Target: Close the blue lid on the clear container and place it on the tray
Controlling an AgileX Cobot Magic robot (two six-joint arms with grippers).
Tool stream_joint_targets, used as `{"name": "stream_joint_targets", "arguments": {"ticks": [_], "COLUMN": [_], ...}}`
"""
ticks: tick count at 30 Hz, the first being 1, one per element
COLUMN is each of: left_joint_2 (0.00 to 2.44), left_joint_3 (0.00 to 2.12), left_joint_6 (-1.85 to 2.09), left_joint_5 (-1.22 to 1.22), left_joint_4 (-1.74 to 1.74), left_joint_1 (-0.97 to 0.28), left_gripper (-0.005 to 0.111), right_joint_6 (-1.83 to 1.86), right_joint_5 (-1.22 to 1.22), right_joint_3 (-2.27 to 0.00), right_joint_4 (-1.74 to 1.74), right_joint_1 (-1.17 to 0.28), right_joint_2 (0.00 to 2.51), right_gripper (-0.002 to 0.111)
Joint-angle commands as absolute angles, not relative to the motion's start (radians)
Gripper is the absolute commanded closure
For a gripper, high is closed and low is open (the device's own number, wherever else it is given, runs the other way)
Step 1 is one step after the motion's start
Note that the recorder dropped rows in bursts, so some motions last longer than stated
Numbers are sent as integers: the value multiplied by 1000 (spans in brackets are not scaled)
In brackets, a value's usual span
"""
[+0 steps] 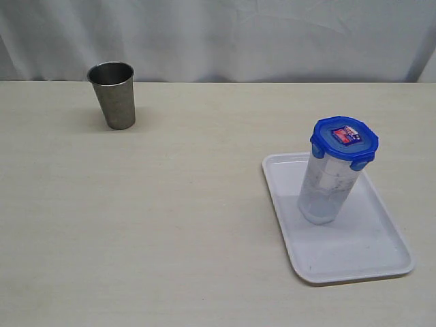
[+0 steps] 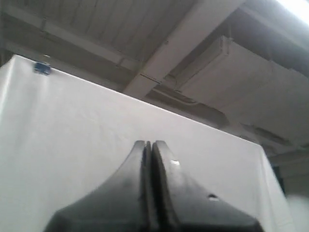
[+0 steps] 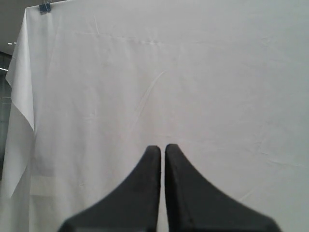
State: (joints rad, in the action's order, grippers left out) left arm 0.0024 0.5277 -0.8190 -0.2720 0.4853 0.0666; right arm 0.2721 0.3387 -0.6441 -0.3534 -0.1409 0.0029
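From my seat the job looks done: the clear container (image 1: pixel 325 194) stands upright on the tray (image 1: pixel 381 255), well inside the rim, with the blue lid (image 1: pixel 344 140) seated on top and its visible flaps folded down. I cannot tell whether the flaps on the far side have snapped.

What worries me is the shape. The container is tall and slim on a smooth tray, so any brush from an arm crossing that side of the bench (image 1: pixel 170 225) could tip it or slide it. If one flap is loose, a fall could pop the lid off. The steel cup (image 1: pixel 114 94) sits well apart at the far left and is no threat.

Neither arm shows in the exterior view. Both wrist cameras look up and away from the bench, toward the white backdrop cloth (image 3: pixel 193 72). The left claw (image 2: pixel 147 144) is closed on nothing, its fingers pressed together. The right claw (image 3: pixel 162 148) is likewise closed and empty, with only a hairline gap.
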Motion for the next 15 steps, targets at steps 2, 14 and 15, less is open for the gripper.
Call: {"name": "stream_joint_targets", "arguments": {"ticks": [2, 14, 15], "left_joint_2": [0, 0, 0], "left_joint_3": [486, 358, 346], "left_joint_6": [-435, 34, 36], "left_joint_5": [-132, -35, -35], "left_joint_4": [153, 41, 41], "left_joint_1": [94, 94, 94], "left_gripper": [107, 107, 107], "right_joint_6": [269, 269, 269], "right_joint_5": [342, 342, 342], "right_joint_3": [-648, -648, -648], "right_joint_4": [-356, -356, -356], "right_joint_1": [-142, -142, -142], "right_joint_2": [0, 0, 0], "right_gripper": [104, 104, 104]}}
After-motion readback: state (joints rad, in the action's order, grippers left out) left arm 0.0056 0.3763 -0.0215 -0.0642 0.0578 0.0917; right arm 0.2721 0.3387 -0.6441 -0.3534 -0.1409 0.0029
